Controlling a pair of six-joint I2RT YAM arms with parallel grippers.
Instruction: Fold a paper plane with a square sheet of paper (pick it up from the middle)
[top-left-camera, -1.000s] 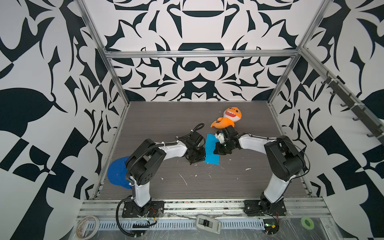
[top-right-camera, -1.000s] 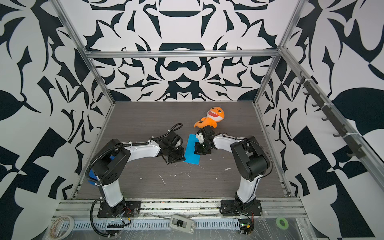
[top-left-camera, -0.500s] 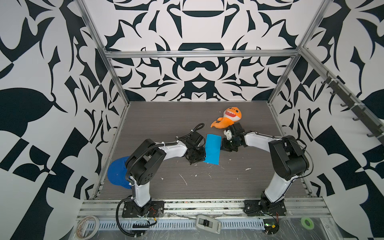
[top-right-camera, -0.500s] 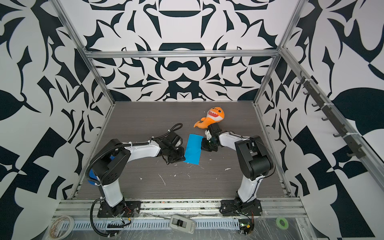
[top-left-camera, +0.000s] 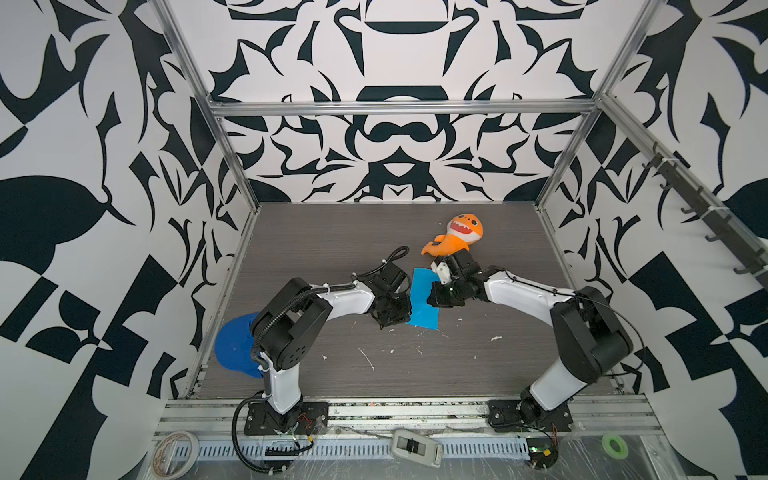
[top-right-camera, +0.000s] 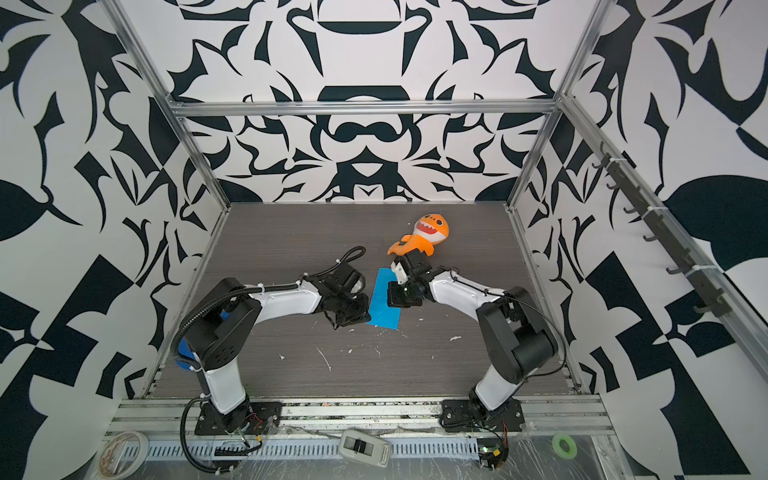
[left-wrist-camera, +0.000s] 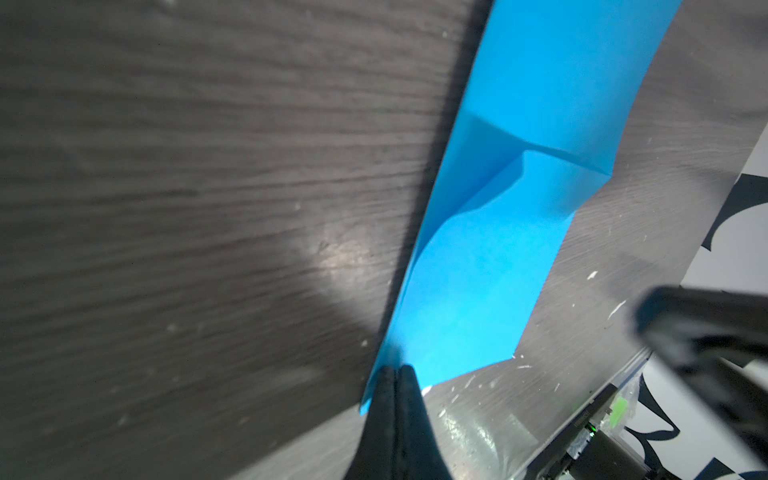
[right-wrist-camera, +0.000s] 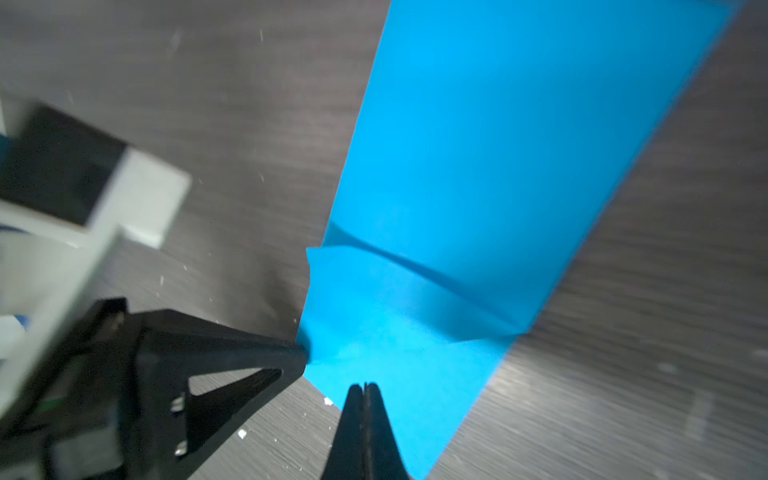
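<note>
The right end effector (top-left-camera: 434, 296) probably hides part of the blue paper (top-left-camera: 420, 311).

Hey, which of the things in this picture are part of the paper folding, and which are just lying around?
In the job: paper, left gripper, right gripper; both shut, tips at the paper.
Lying about: shark plush, dark blue disc, pale tape roll, green tape roll, grey box by the front rail.
</note>
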